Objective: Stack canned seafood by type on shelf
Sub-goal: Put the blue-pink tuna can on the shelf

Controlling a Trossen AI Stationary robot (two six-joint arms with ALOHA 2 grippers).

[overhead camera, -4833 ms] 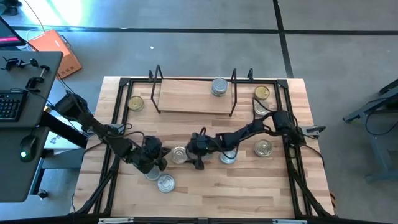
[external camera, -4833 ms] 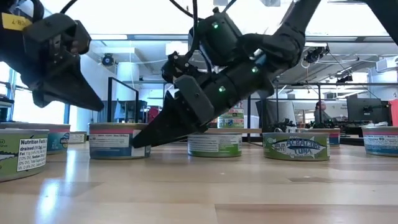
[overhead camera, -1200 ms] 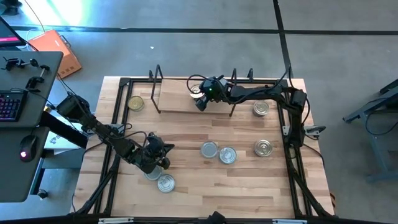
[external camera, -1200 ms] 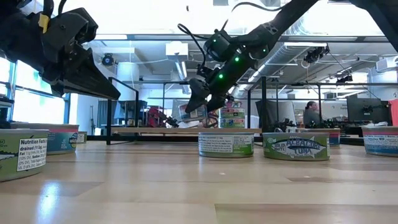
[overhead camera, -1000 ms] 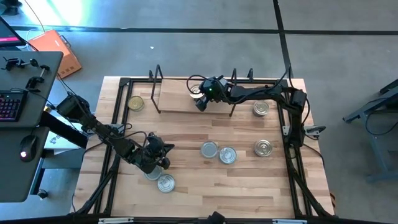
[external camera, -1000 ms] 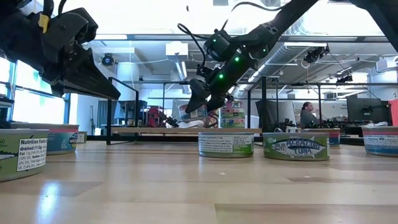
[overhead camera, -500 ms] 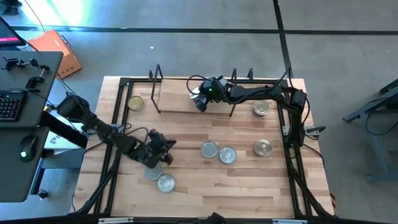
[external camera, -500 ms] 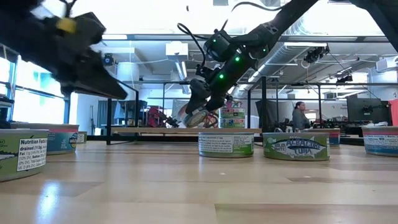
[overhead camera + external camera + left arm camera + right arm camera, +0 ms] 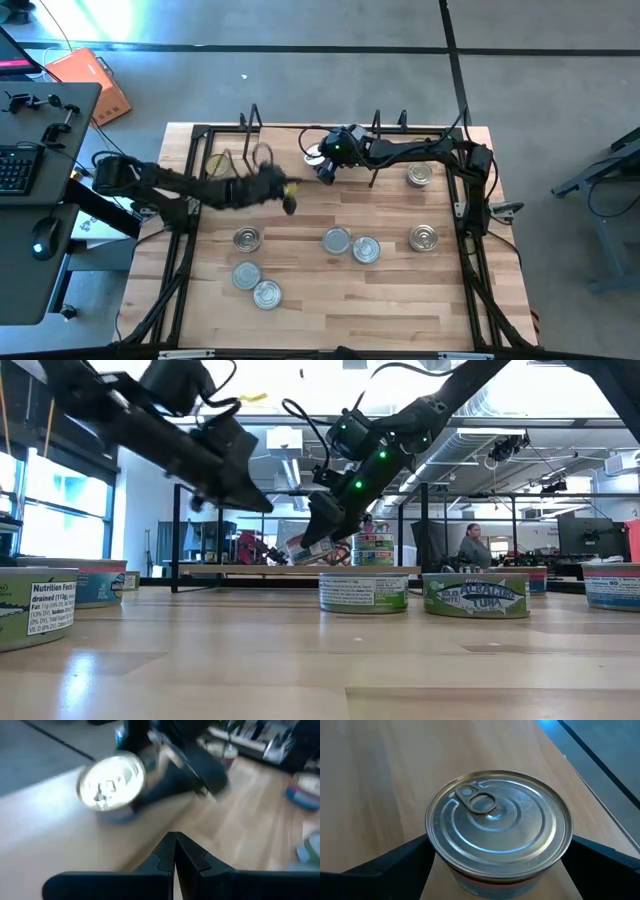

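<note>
Silver-topped tin [image 9: 499, 836] hung tilted just over the shelf [image 9: 290, 165] by the tabletop's far edge, between the spread fingers of the right claw [image 9: 322, 166]. The left claw [image 9: 289, 204], clenched and empty, hung over the shelf's near edge. Loose tins [image 9: 350, 245] lay mid-tabletop.

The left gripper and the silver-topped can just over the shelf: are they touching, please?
Apart. The left wrist view shows bare wood between the left gripper and the silver-topped can.

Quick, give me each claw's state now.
Left claw: shut, holding nothing.
Right claw: open, fingers either side of a silver-topped tin tilted just over the shelf.
</note>
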